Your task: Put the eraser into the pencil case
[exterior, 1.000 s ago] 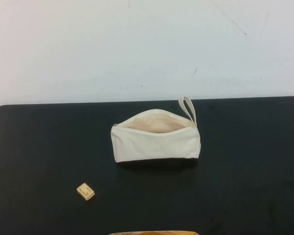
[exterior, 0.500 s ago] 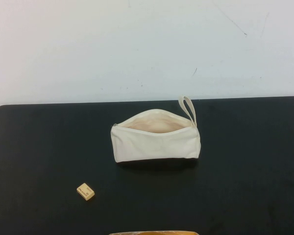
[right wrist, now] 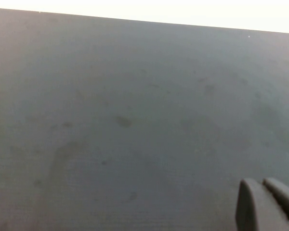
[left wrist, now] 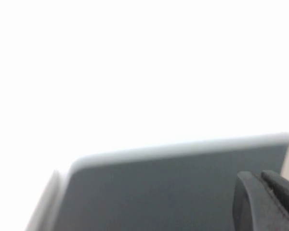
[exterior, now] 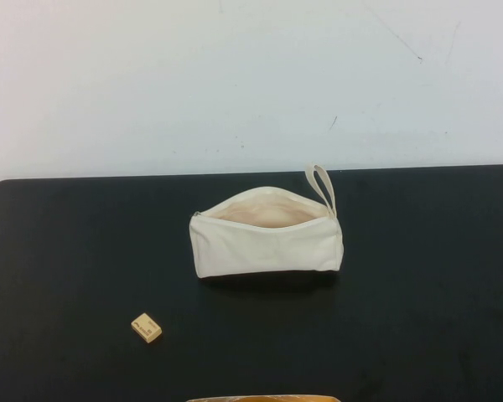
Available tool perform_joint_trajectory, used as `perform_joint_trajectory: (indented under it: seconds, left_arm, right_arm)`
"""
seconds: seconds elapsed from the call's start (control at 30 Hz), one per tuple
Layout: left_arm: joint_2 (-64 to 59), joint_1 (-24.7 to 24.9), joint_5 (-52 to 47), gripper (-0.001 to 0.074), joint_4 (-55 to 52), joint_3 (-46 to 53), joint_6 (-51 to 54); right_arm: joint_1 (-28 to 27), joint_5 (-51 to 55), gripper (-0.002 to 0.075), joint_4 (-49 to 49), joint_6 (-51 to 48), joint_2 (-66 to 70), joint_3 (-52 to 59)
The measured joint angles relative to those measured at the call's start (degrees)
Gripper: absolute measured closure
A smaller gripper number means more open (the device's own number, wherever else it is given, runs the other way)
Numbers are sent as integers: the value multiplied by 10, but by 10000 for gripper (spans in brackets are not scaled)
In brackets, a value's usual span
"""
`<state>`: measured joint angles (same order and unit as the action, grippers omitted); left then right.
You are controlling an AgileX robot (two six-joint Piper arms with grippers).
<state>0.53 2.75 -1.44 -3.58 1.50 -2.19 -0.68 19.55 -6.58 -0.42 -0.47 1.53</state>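
Observation:
The eraser (exterior: 146,327), a tiny tan-yellow block with dark marks on top, lies on the black table near the front left. The pencil case (exterior: 267,234), a cream-white pouch, lies in the middle with its zip open, beige lining showing and a loop strap (exterior: 322,186) at its right end. Neither arm shows in the high view. My left gripper (left wrist: 261,179) is shut and empty over a table corner. My right gripper (right wrist: 262,185) is shut and empty above bare black table. Neither wrist view shows the eraser, but the left one shows part of the case at its right edge.
The black table (exterior: 419,276) ends at a white wall behind. A thin orange-tan edge (exterior: 264,399) shows at the front middle of the high view. The table's pale rim (left wrist: 159,149) shows in the left wrist view.

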Motion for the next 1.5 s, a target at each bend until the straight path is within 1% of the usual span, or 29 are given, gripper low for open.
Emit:
perform_joint_trajectory:
  seconds: [0.13, 0.37, 0.53, 0.6, 0.63, 0.8, 0.97, 1.07, 1.17, 1.33, 1.4, 1.5]
  left_arm:
    - [0, 0, 118, 737, 0, 0, 0]
    - [0, 0, 218, 737, 3, 0, -4]
    - [0, 0, 279, 737, 66, 0, -8]
    - [0, 0, 251, 737, 90, -17, -5]
    - [0, 0, 218, 737, 100, -36, 1]
    - [-24, 0, -6, 737, 128, -171, 22]
    - [-141, 0, -219, 737, 129, -293, 26]
    - [-218, 0, -315, 737, 129, -342, 30]
    - [-287, 0, -355, 737, 129, -356, 35]
    - [-407, 0, -360, 737, 142, -364, 44]
    - [-455, 0, -372, 737, 169, -376, 69]
    - [-540, 0, -384, 737, 228, -401, 150]
  right_arm:
    - [0, 0, 727, 0, 0, 0, 0]
    - [0, 0, 727, 0, 0, 0, 0]
    - [0, 0, 727, 0, 0, 0, 0]
    - [0, 0, 727, 0, 0, 0, 0]
    - [0, 0, 727, 0, 0, 0, 0]
    - [0, 0, 727, 0, 0, 0, 0]
    - [0, 0, 727, 0, 0, 0, 0]
    - [0, 0, 727, 0, 0, 0, 0]
    - [0, 0, 727, 0, 0, 0, 0]
    - [0, 0, 727, 0, 0, 0, 0]
    - [0, 0, 727, 0, 0, 0, 0]
    - [0, 0, 727, 0, 0, 0, 0]
